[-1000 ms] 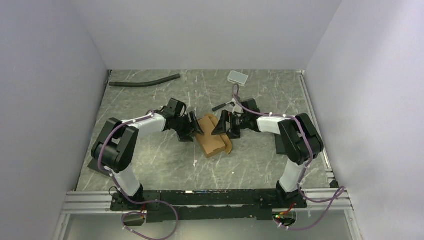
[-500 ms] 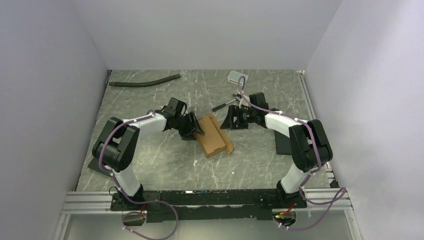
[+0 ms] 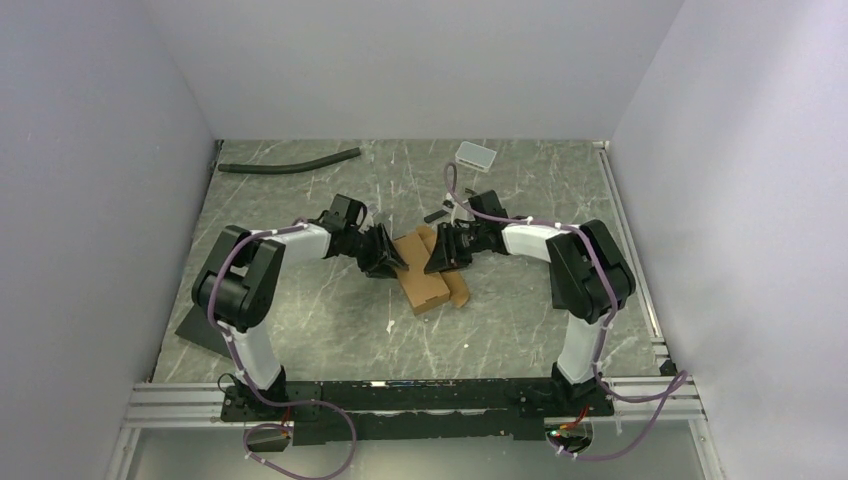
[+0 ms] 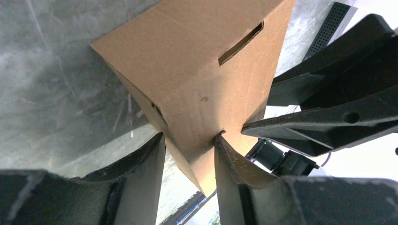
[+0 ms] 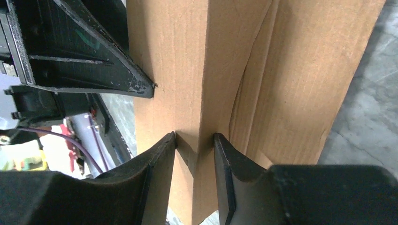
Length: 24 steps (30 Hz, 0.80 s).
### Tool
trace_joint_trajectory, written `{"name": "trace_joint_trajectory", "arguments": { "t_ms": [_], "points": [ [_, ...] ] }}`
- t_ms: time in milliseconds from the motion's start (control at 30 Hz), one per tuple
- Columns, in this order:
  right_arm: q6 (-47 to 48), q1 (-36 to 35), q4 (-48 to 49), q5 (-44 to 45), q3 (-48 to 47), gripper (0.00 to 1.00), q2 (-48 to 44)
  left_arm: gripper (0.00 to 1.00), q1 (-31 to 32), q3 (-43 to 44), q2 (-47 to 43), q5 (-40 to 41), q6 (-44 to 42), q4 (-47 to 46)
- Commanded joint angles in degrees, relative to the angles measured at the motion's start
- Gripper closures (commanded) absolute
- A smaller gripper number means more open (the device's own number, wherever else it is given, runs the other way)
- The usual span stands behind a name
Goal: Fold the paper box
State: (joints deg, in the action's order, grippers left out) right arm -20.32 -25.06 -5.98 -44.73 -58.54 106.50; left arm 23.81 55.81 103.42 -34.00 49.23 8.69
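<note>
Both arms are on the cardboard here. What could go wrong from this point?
The left tool and right tool both pinch the paper box close together, so they could collide. Opposed pulls might crease or tear it. In the right wrist view its layered side gapes and may spring open.

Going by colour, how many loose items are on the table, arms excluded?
Brown: 1, cardboard box
Black: 3, curved hose, short stick, flat slab
White-grey: 1, small tray
Total: 5

Soft even light, blurry wrist foregrounds
</note>
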Motion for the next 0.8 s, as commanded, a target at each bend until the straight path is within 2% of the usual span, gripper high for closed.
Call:
{"name": "trace_joint_trajectory", "arguments": {
  "t_ms": [0, 133, 267, 433, 633, 700, 733, 767],
  "points": [
    [-10.32, -4.28, 8.78, -8.82, -0.53, 0.63, 4.01, 0.57, -1.3, 2.23, 4.75, 0.91, -4.45, -1.05],
    [-12.64, -6.98, 10.93, -10.37, -0.04, 0.61, 5.44, 0.57, -3.22, 4.92, 5.67, 1.11, -11.26, 3.8],
    [-8.47, -8.88, 7.24, -9.57, -1.79, 0.53, 4.26, 0.55, -4.48, 8.49, 7.22, 2.69, -18.05, 11.39],
    [5.99, -4.91, -4.79, -2.63, -4.36, 0.42, -1.36, 0.52, -5.49, 11.27, 8.16, 5.59, -23.78, 16.07],
    [22.71, -3.13, -12.6, 5.09, -3.51, 0.3, -11.62, 0.5, -7.2, 13.31, 4.88, 7.26, -25.82, 16.38],
    [30.72, -3.15, -13.26, 6.58, -2.77, 0.2, -15.97, 0.49, -7.57, 13.25, 2.29, 8.1, -25.81, 15.79],
    [34.73, -3.23, -12.66, 7.51, -1.4, 0.07, -18.34, 0.49, -7.77, 13.11, 0.8, 8.6, -25.8, 15.5],
    [38.86, -3.24, -11.55, 7.52, 0.39, 0.01, -20.64, 0.49, -7.95, 12.72, -1.11, 9.33, -25.77, 15.18]
  ]
}}
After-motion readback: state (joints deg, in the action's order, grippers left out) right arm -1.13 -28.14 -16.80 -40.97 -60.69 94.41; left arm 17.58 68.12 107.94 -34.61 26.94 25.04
